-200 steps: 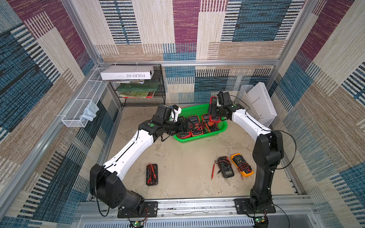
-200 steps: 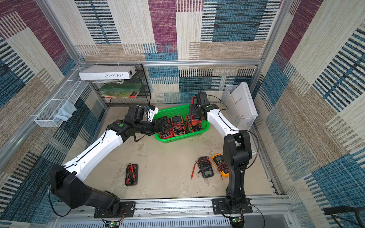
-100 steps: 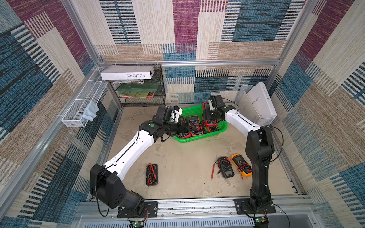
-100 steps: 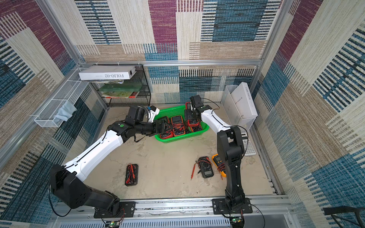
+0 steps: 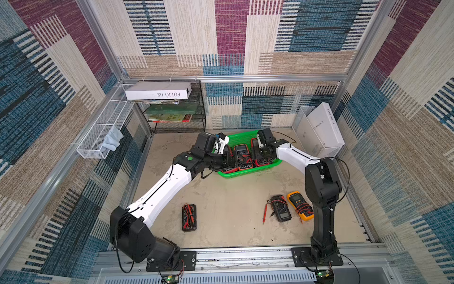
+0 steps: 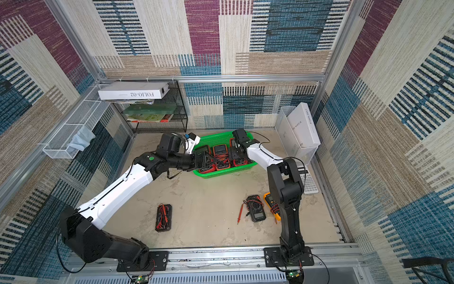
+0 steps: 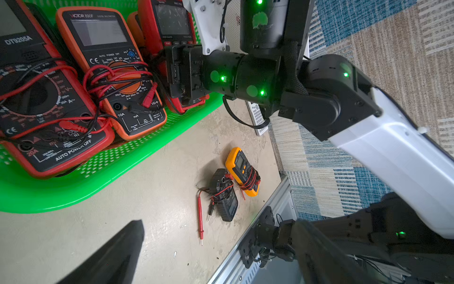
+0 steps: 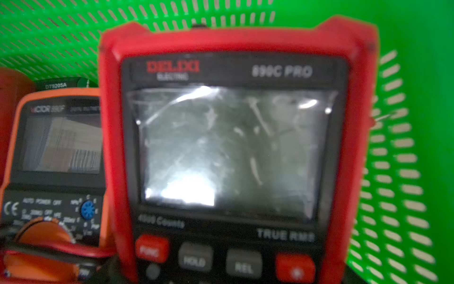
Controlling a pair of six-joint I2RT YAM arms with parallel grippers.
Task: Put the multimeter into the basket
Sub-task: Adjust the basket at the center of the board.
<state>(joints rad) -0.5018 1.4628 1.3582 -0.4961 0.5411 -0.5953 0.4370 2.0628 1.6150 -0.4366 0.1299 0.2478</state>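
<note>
In a top view, the basket (image 5: 245, 175), bright green plastic with slotted walls and a rounded rim, stands at the back of the mottled, sandy table (image 5: 233, 196). It holds three meters abreast. The right hand (image 5: 262, 153) sits over its rightmost slot on the red multimeter (image 5: 264, 162), while the left hand (image 5: 231, 159) reaches over the opposite end. In the left wrist view, the red multimeter lies inside the basket beside an orange meter (image 7: 110, 73) wound with red and black leads. One blurred dark finger (image 7: 118, 253) of the left hand shows above bare table, and its width cannot be told. In the right wrist view, the rubbery red case and glossy, scuffed screen fill the frame. Dark fingertips flank its lower sides, so the right hand clamps it with its jaws wide apart, with perforated green wall behind.
</note>
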